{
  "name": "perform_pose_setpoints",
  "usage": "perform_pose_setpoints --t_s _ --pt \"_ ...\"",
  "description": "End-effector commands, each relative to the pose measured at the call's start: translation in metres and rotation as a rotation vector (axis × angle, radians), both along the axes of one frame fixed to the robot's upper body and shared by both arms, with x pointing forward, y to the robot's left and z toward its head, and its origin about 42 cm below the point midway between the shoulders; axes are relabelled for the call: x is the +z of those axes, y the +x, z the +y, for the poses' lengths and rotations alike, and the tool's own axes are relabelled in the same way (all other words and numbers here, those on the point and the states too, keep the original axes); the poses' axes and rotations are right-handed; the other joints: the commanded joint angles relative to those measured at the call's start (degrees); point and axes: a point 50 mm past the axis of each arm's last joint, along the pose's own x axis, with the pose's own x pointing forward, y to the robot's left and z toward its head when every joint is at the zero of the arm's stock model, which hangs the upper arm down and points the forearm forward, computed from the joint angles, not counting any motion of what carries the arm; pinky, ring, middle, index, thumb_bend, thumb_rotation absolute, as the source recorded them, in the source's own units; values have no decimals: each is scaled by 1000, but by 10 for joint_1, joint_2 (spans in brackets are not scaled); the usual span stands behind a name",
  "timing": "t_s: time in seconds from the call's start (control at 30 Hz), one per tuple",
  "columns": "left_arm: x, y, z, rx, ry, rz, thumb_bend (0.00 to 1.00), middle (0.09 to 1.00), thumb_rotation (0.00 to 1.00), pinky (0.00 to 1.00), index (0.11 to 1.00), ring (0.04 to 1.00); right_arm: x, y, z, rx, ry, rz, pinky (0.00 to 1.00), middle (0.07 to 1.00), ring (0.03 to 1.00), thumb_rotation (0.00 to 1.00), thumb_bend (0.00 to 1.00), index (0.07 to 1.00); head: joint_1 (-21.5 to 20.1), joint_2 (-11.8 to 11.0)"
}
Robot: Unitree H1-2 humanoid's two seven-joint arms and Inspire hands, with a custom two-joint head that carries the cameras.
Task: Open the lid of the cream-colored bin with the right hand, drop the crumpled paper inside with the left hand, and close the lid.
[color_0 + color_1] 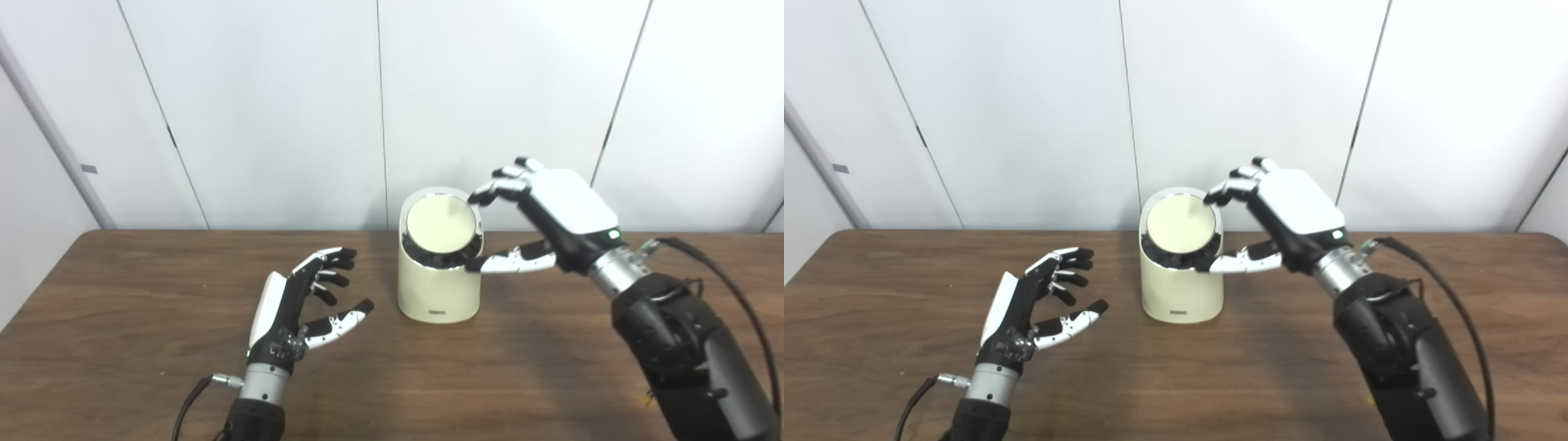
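Right hand spread over the bin lid's rim, gripping nothing; left hand open, empty, beside it; worktop near edge unobstructed.

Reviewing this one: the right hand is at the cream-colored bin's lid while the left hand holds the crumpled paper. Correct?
Not quite. The right hand is at the cream-colored bin, but the left hand is open and empty; no paper shows in the left eye view.
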Motion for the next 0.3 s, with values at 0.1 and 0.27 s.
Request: perform_pose_setpoints --t_s 0.1,0.27 --pt "19 3 0 -15 -1 -83 617 721 96 490 749 643 10 -9 -19 -25 133 -69 842 739 853 614 686 713 0 0" --pt "19 3 2 -19 -6 -87 621 721 98 489 753 644 -26 -16 -39 -17 232 35 765 822 856 464 752 811 -1 1"
